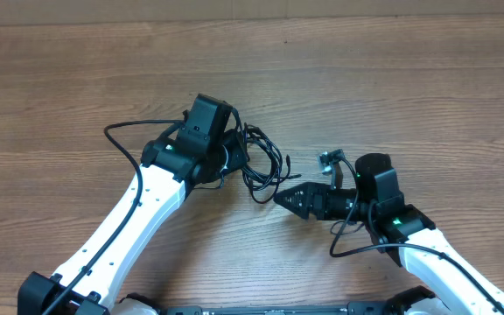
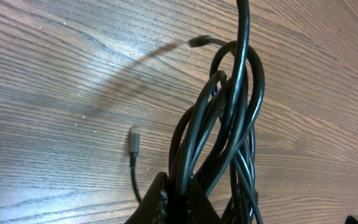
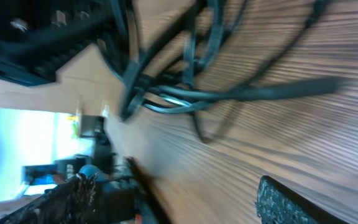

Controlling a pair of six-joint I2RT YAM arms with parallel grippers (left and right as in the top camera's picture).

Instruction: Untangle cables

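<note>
Wood-grain table [image 1: 77, 79]: cables [image 1: 261, 164] bunched in left gripper [image 2: 178, 190], right gripper [image 1: 280, 198] spread wide just beside.

Left jaws closed hard on several black loops at once, bundle fanning out ahead of the fingers, one silver-tipped plug [image 2: 133, 140] lying loose off to their left. Right jaws wide and empty, tips just short of the tangle. Likely trouble: a pull with many strands pinched together, cinching the knot instead of freeing one cord; or a loop snagging on the open fingers and dragging the whole clump. Table matte, streaked brown; beyond its edge, only a blurred bright room.
</note>
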